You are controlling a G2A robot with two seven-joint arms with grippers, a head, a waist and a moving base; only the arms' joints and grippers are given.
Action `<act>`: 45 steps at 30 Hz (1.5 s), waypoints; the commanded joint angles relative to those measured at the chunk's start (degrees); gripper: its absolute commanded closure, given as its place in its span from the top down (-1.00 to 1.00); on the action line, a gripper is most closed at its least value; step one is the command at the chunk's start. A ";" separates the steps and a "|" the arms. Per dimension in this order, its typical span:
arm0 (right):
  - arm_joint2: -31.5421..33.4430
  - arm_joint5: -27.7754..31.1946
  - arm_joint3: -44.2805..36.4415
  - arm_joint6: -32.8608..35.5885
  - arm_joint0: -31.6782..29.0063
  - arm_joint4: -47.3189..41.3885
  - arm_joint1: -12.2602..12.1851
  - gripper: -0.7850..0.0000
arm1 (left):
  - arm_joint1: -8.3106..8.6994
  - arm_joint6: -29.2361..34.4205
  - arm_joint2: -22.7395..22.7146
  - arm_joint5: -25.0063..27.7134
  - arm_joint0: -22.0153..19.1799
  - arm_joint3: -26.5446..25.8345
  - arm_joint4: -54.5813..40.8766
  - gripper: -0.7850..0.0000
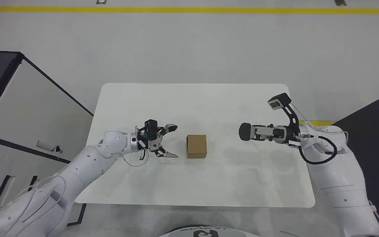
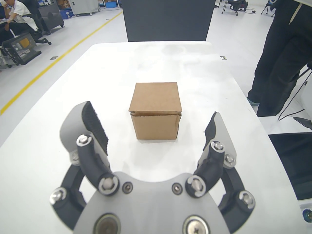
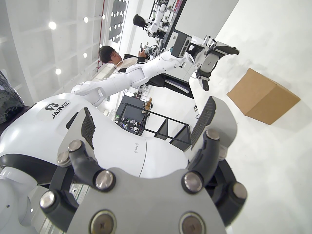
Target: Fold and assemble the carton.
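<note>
Left pincer hangs low over the white bench with its 2 fingers spread wide and nothing between them. Straight ahead of it, just past the fingertips and apart from them, stands the carton. It is a small brown cardboard cube, folded up and resting flat on the bench.

In the left wrist view the cube sits centred in the gap between the 2 black ribbed pads. Its top flap is closed and overhangs the near face a little, with a thin dark seam under the flap's edge.

Right pincer is on the far side of the carton from the left pincer, well apart from the cube. Its 2 fingers are also parted and hold nothing. In the right wrist view the carton lies beyond that pincer's tips and off to one side, with the left pincer farther off past the carton, likewise spread.

Between the 2 pincers the carton stands nearer the left one, and neither touches it.
</note>
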State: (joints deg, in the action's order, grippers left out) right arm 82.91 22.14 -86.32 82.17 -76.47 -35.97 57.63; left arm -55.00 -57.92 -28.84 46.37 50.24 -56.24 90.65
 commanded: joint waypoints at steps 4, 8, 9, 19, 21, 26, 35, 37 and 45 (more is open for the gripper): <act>0.00 0.00 0.00 0.00 0.00 0.00 0.00 1.00 | 4.73 0.75 -4.01 0.75 2.37 -7.49 -0.48 1.00; 0.00 0.00 0.00 0.00 0.00 0.00 0.00 1.00 | 8.63 1.75 -7.82 1.75 5.21 -13.91 -0.56 1.00; 0.00 0.00 0.00 0.00 0.00 0.00 0.00 1.00 | 9.56 2.15 -8.80 2.15 5.98 -15.47 -0.62 1.00; 0.00 0.00 0.00 0.00 0.00 0.00 0.00 1.00 | 15.36 3.98 -15.94 3.98 12.08 -25.12 -2.91 1.00; 0.00 0.00 0.00 0.00 0.00 0.00 0.00 1.00 | 15.50 3.98 -16.08 3.98 12.31 -25.40 -3.11 1.00; 0.00 0.00 0.00 0.00 0.00 0.00 0.00 1.00 | 15.44 3.97 -16.01 3.97 12.23 -25.29 -3.04 1.00; 0.00 0.00 0.00 0.00 0.00 0.00 0.00 1.00 | 15.44 3.97 -16.01 3.97 12.23 -25.29 -3.04 1.00; 0.00 0.00 0.00 0.00 0.00 0.00 0.00 1.00 | 15.44 3.97 -16.01 3.97 12.23 -25.29 -3.04 1.00; 0.00 0.00 0.00 0.00 0.00 0.00 0.00 1.00 | 15.44 3.97 -16.01 3.97 12.23 -25.29 -3.04 1.00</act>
State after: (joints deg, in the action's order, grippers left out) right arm 82.91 22.14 -86.32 82.17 -76.47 -35.97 57.63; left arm -39.56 -53.95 -44.84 50.34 62.47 -81.53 87.61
